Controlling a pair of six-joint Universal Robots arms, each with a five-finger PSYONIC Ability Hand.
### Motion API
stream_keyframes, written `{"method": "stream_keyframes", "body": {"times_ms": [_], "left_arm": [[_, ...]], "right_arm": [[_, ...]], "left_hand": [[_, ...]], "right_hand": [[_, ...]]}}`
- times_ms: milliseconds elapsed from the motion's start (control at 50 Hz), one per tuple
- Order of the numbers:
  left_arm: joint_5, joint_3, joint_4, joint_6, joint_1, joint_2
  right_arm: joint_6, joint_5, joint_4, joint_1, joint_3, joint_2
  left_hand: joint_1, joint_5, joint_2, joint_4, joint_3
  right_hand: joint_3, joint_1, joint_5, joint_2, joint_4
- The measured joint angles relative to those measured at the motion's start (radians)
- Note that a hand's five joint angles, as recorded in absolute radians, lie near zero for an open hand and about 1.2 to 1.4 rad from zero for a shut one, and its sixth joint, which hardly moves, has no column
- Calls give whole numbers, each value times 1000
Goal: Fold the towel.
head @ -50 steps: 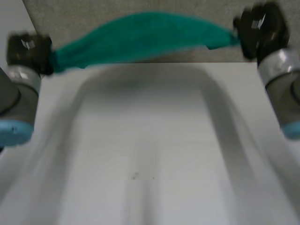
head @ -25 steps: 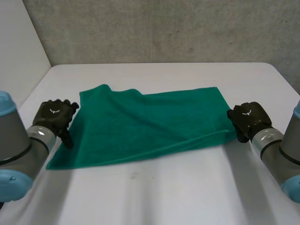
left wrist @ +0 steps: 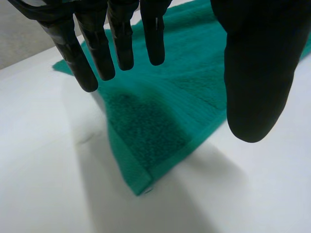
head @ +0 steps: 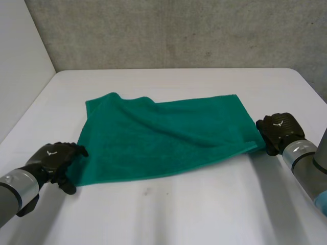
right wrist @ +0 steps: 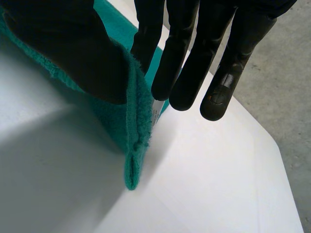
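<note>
Green towel [head: 163,135] lies mostly flat, a bit rumpled, mid table [head: 204,214]. The left hand [head: 51,157] sits at its near left corner, fingers straight with the thumb well apart, gripping nothing. The right hand [head: 278,130] has the right edge pinched between thumb and straight fingers and lifted, though the thumb hides the actual contact.
</note>
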Motion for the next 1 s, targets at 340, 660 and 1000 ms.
{"method": "stream_keyframes", "body": {"times_ms": [340, 660, 1000], "left_arm": [[20, -7, 160, 84, -9, -129], [17, 0, 263, 108, -13, -183], [-25, 40, 327, 108, -19, -232]], "right_arm": [[0, -1, -8, 0, 25, 0], [0, -2, -10, -2, 30, 0], [-1, -1, -10, -2, 32, 0]], "left_hand": [[1, 0, 0, 0, 0], [21, 17, 15, 17, 13], [122, 101, 111, 115, 111]], "right_hand": [[0, 0, 0, 0, 0], [0, 0, 0, 0, 0], [0, 0, 0, 0, 0]]}}
